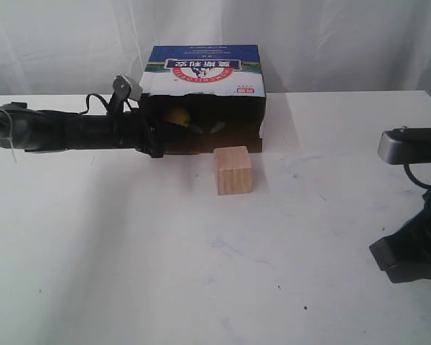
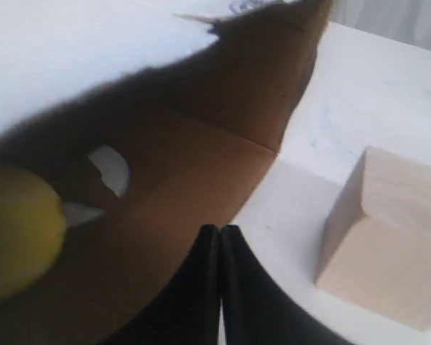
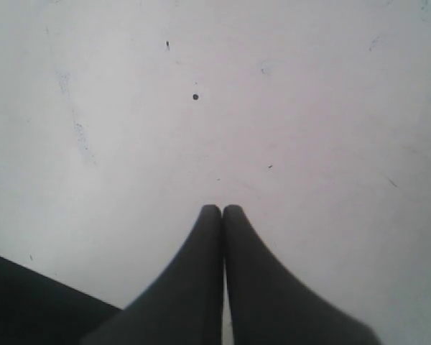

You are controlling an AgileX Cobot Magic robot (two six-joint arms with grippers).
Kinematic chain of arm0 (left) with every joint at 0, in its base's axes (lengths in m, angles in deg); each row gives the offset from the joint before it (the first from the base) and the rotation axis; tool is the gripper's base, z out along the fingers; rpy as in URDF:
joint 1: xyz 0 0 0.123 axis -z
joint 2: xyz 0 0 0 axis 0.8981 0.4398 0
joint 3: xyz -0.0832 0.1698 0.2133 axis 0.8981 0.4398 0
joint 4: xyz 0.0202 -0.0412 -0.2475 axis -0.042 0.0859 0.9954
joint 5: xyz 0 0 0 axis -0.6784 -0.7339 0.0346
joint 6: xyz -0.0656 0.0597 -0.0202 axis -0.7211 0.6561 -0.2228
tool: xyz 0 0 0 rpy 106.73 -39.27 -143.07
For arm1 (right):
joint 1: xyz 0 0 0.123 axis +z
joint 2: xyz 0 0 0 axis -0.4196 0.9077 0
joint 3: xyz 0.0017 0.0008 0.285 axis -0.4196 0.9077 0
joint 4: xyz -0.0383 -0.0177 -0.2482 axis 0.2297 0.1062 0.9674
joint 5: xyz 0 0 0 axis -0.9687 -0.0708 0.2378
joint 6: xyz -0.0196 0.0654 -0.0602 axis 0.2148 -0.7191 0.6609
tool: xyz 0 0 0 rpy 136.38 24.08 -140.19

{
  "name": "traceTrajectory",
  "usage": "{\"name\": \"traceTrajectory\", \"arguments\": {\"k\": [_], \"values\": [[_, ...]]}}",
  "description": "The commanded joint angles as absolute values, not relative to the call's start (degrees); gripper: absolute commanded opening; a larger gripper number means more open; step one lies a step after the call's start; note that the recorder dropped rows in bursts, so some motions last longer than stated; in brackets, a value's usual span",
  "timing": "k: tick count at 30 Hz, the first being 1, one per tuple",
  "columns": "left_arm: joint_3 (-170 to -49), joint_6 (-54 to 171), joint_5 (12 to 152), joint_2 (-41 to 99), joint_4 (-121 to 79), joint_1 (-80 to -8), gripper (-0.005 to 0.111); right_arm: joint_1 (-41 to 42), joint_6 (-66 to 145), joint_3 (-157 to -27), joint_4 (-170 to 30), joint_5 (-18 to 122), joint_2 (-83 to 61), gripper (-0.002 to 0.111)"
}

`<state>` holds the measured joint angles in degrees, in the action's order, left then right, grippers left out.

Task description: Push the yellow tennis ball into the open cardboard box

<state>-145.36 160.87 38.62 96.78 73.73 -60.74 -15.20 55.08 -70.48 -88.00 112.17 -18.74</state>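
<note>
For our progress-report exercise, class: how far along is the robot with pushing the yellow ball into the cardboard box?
Looks done: the ball lies inside the box, on its brown floor. In hand: the left pincer, shut, points into the box mouth near the wooden block. Left: probably only pulling that arm out. The right pincer is shut over the table.

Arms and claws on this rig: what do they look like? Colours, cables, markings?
Left arm: black tubular links, thin black cable looped on top, small silver metal fitting near the wrist. Right arm: grey metallic block over black housing. Left claw and right claw: matte black, tapered fingers. No markings visible.
</note>
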Motion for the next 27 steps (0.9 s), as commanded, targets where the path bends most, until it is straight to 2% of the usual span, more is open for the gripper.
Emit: {"name": "traceTrajectory", "arguments": {"k": [1, 9, 13, 20, 23, 27], "values": [[-145.58, 152.64, 36.43, 95.74, 66.00, -60.94, 0.000, -15.67, 54.91, -70.27, -87.92, 110.69, -19.13, 0.000], [-143.47, 140.85, 36.26, 91.59, 56.97, -60.94, 0.000, -15.67, 54.91, -70.27, -87.77, 107.91, -19.13, 0.000], [-135.86, 135.17, 48.82, 85.41, 57.19, -60.94, 0.000, -15.67, 54.91, -70.27, -86.19, 107.80, -19.13, 0.000], [-114.26, 119.08, 81.58, 67.74, 57.60, -60.94, 0.000, -15.67, 54.91, -70.27, -84.35, 105.35, -19.13, 0.000], [-106.04, 120.23, 88.24, 57.39, 57.38, -60.94, 0.000, -15.67, 55.02, -70.27, -83.82, 102.01, -19.13, 0.000], [-99.64, 122.06, 90.22, 40.87, 57.38, -61.65, 0.000, -15.67, 55.02, -70.27, -81.50, 96.49, -19.13, 0.000]]}}
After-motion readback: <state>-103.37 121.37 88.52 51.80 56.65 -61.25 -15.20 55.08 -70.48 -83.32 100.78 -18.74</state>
